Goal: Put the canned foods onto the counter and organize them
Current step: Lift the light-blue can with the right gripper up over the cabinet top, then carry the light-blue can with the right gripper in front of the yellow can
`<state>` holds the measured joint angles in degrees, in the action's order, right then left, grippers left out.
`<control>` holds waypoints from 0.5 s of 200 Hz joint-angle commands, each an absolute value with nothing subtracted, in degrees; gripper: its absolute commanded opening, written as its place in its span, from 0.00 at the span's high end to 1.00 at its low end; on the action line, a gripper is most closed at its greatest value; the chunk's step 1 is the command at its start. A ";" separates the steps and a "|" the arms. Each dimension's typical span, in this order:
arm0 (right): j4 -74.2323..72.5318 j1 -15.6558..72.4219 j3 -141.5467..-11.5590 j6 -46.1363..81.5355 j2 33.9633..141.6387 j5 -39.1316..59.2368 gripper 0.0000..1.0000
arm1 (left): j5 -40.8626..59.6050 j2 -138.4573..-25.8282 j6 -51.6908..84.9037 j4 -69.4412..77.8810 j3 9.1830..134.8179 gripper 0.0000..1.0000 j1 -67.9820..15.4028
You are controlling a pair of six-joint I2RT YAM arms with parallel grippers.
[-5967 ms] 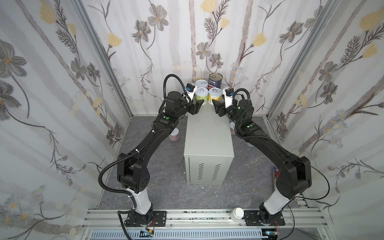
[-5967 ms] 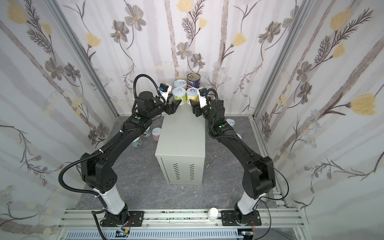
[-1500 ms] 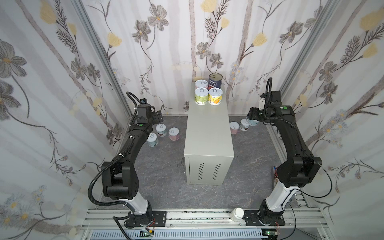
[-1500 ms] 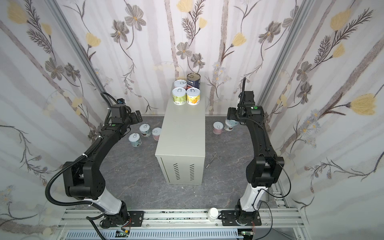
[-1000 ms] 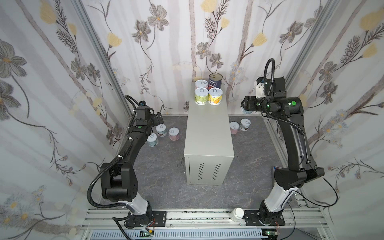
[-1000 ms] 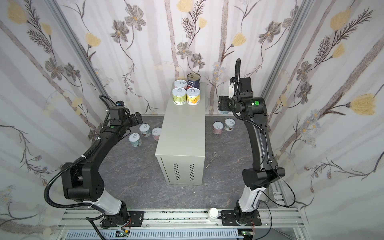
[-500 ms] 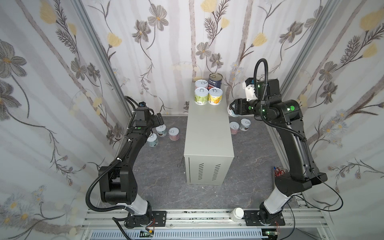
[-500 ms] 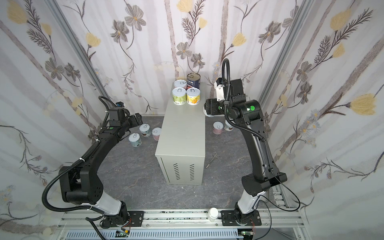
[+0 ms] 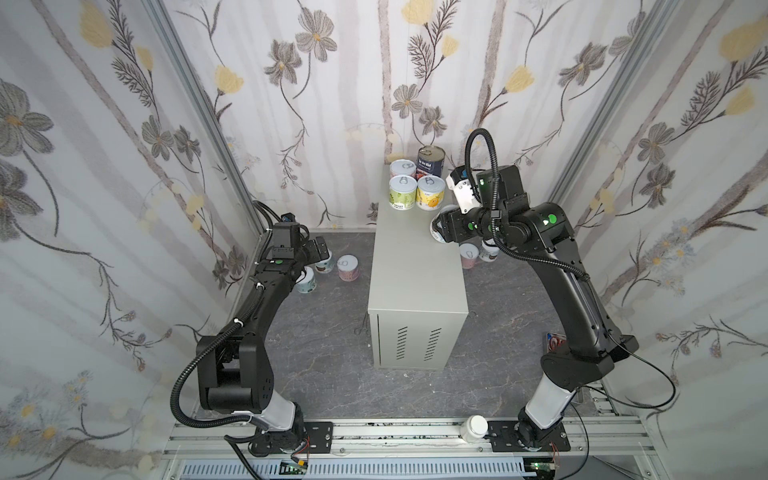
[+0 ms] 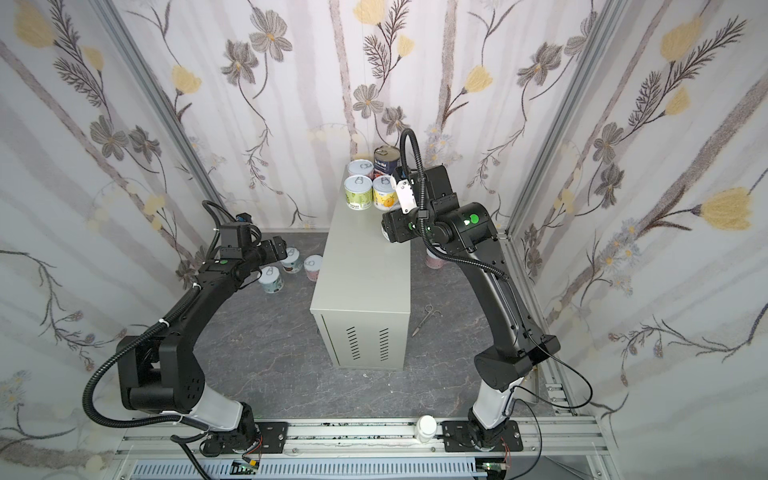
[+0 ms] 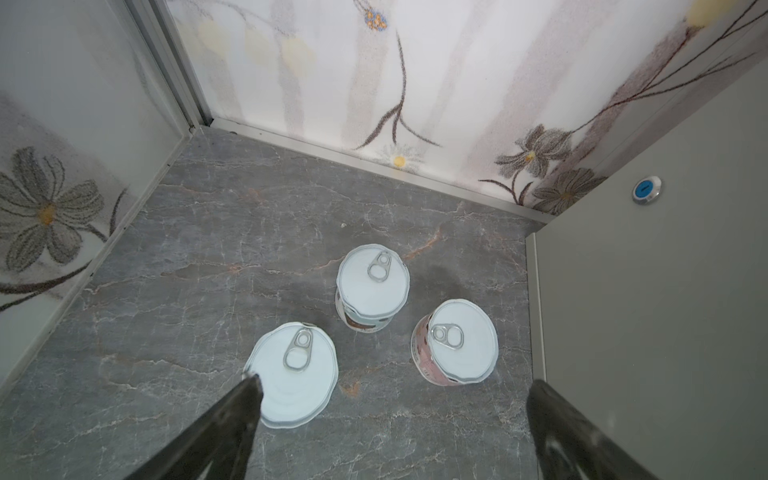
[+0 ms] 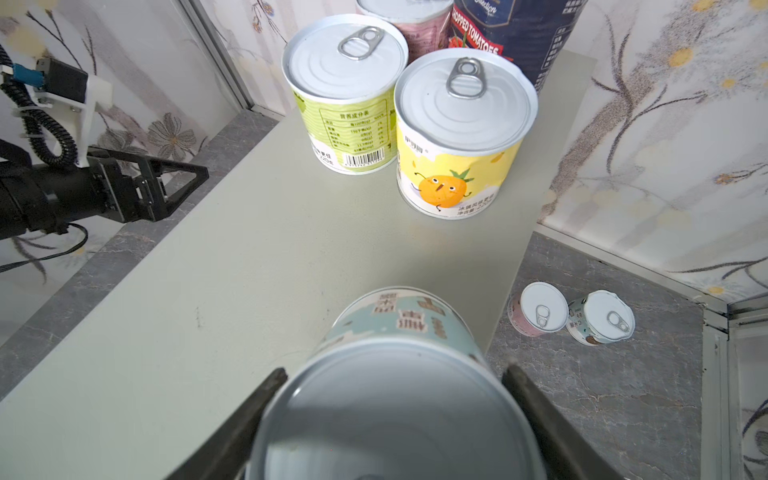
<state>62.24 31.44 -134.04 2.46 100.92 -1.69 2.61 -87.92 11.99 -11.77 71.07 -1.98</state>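
My right gripper is shut on a pale-blue can, whose plain end faces the wrist camera. It hangs over the right edge of the counter, in front of a green can, a yellow can, a pink can and the tall tomato can at the counter's far end. My left gripper is open above three cans on the floor left of the counter: blue, brown-labelled and pink. Two more cans stand on the floor to its right.
The floral walls close in on three sides, and the left floor cans stand near the back corner. Scissors lie on the floor right of the counter. A white bottle sits on the front rail.
My right arm has swung left with the blue can, from above the right-hand floor to over the counter's right edge. The left gripper has moved from over the counter to over the left floor cans.
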 commanded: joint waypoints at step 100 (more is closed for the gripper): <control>58.50 32.01 -134.54 -0.26 102.57 -2.39 0.38 | 4.19 -85.87 12.31 -11.69 69.91 0.00 -1.87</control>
